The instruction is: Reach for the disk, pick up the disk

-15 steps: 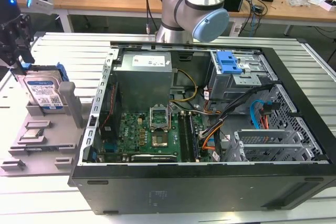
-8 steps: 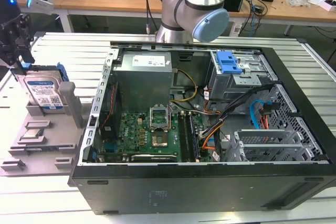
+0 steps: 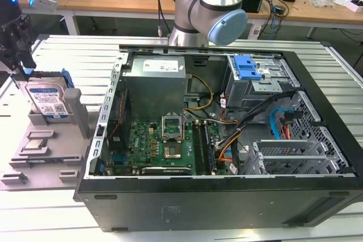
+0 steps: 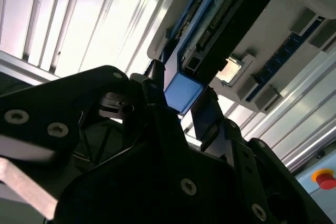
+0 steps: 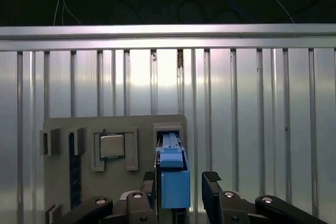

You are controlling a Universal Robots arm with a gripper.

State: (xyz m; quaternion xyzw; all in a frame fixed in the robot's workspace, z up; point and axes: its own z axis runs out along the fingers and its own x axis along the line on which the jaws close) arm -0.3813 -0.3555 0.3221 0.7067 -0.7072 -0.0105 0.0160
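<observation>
Rectangular silver metal disk [image 3: 48,101], blue plastic carrier frame round edges, stands on edge in slot of grey plastic fixture [image 3: 51,140] at exterior view's left. Labelled flat face toward that camera. Thin upper edge runs parallel to ribs of aluminium table [image 5: 262,103]. Black gripper [image 3: 21,63] just above, fingers [image 5: 211,179] apart, straddling blue edge (not clamped).
</observation>
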